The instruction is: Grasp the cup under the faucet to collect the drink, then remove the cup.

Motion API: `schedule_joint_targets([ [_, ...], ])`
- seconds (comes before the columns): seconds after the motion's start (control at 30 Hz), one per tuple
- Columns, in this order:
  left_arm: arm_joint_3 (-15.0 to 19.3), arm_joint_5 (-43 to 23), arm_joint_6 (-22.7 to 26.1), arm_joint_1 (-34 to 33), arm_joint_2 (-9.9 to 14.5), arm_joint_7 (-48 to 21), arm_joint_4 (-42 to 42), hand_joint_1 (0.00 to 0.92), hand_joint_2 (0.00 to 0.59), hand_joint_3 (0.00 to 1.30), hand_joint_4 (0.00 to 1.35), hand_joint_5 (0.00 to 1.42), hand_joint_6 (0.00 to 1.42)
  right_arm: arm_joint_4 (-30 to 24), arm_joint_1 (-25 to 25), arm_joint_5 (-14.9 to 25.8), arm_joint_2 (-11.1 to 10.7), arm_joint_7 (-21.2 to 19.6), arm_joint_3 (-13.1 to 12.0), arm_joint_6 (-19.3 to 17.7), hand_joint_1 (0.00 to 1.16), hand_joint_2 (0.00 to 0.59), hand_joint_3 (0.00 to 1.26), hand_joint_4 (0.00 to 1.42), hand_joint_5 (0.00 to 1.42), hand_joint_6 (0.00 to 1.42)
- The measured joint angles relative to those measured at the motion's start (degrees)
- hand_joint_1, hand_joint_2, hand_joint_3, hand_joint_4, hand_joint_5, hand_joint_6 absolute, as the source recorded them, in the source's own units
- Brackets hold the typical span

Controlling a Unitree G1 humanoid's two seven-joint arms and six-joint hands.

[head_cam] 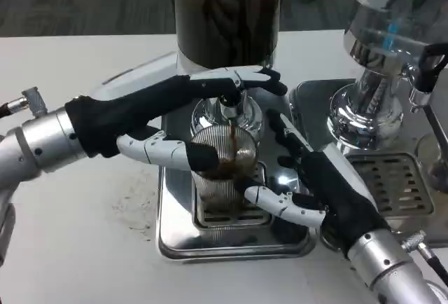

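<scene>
while filling — cup (222, 167) between hands

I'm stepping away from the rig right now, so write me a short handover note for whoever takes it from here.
Left hand: reaches across the faucet, its upper fingers lying over the tap and a lower finger against the cup; I cannot tell whether it grips.
Right hand: beside the cup, a finger touching its lower side, not wrapped around it.
Cup: ribbed, clear, upright on the drip tray under the faucet.
Done: dark drink is pouring in; the cup is partly filled.
Left: finish filling, stop the flow, lift the cup away.
</scene>
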Motion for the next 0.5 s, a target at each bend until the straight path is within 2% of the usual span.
schedule_joint_targets([
  [0.5, 0.0, -0.5, 0.6, 0.3, 0.4, 0.0, -0.6, 0.0, 0.066, 0.2, 0.09, 0.09, 0.15, 0.6, -1.3, 1.1, 0.8, 1.5, 1.1, 0.0, 0.64, 0.226, 0.0, 0.0, 0.0, 0.13],
])
